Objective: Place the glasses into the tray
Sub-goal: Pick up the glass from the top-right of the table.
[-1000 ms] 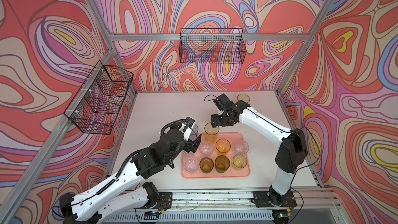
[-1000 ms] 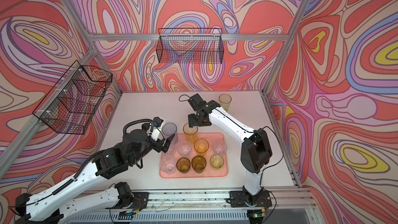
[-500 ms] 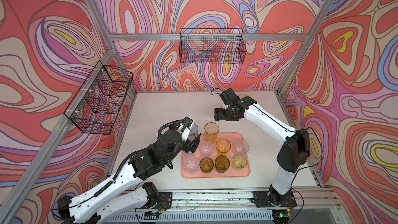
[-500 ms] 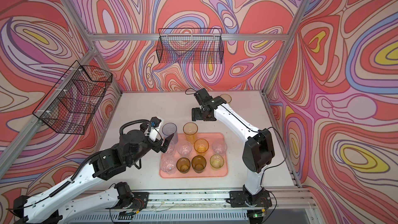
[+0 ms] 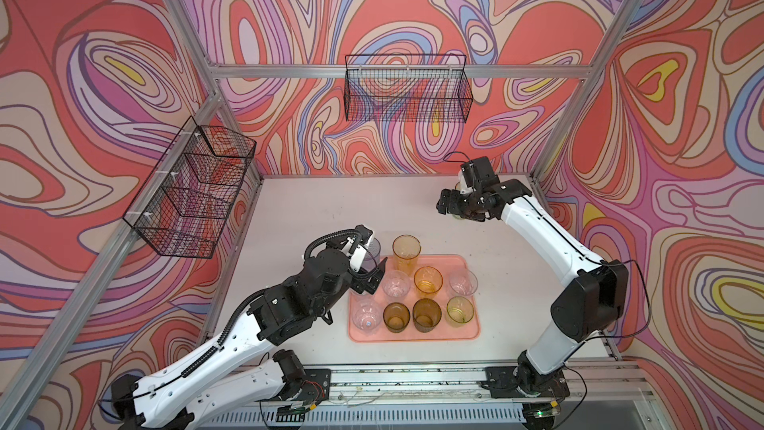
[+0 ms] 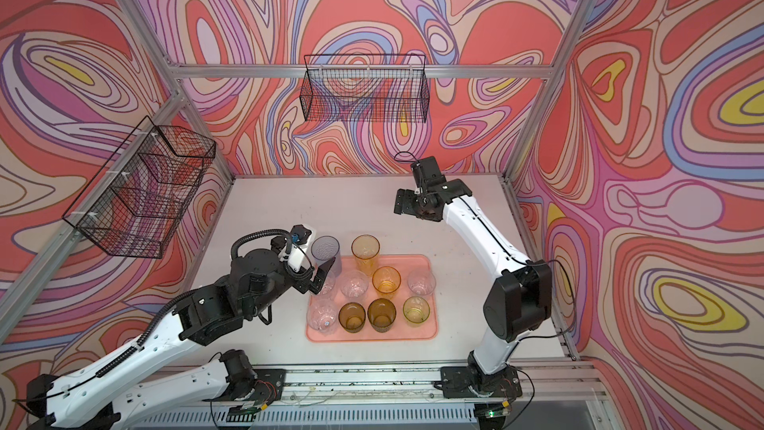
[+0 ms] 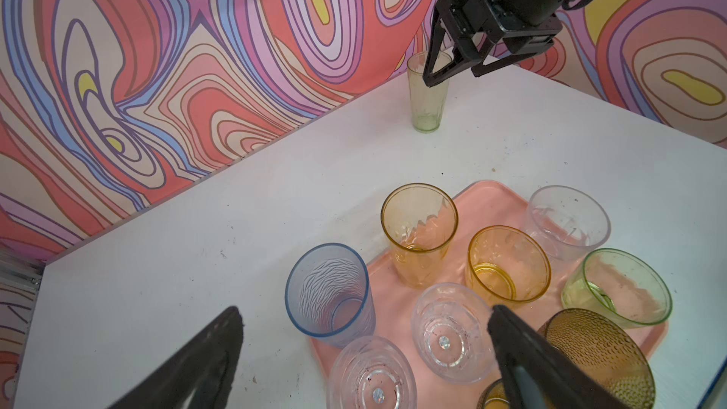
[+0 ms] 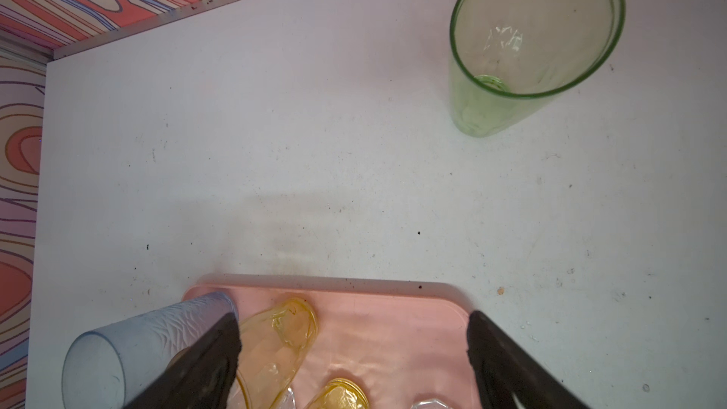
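Bright even light, soft shadows, wrist views distorted at edges

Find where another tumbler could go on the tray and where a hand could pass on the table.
Tray: bare far corner, bordered by the tall amber tumbler and the clear tumbler; elsewhere crowded. Table: wide bare stretch between the tray's far rim, the back wall and the tall green tumbler.

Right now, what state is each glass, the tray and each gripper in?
tray: flat on the table.
green tumbler: upright on the table, outside the tray.
blue-grey tumbler: upright at the tray's corner.
tall amber tumbler: upright in the tray.
short tumblers: eight, upright in the tray.
left gripper: open, empty.
right gripper: open, empty, near the green tumbler.
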Robot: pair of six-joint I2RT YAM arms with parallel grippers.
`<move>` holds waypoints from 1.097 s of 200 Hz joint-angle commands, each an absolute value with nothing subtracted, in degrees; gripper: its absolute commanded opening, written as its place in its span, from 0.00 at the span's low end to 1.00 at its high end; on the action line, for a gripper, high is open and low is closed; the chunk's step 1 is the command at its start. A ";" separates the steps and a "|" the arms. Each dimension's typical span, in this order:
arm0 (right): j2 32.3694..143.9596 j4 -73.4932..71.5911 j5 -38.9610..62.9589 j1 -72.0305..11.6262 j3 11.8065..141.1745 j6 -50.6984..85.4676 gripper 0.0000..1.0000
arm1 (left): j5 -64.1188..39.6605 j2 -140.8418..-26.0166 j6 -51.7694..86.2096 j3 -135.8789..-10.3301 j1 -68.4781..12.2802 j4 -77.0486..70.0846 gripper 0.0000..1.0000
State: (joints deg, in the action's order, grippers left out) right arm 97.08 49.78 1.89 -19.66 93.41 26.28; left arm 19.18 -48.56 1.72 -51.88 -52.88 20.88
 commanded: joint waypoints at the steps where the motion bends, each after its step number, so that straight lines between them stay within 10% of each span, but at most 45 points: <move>1: 96.85 48.30 2.86 -17.86 93.52 26.87 0.92 | 17.36 -48.34 1.10 -53.71 -52.91 21.53 1.00; 219: 108.61 39.40 0.31 -5.84 95.39 33.50 0.61 | 16.98 -48.60 1.61 -54.18 -52.91 22.16 1.00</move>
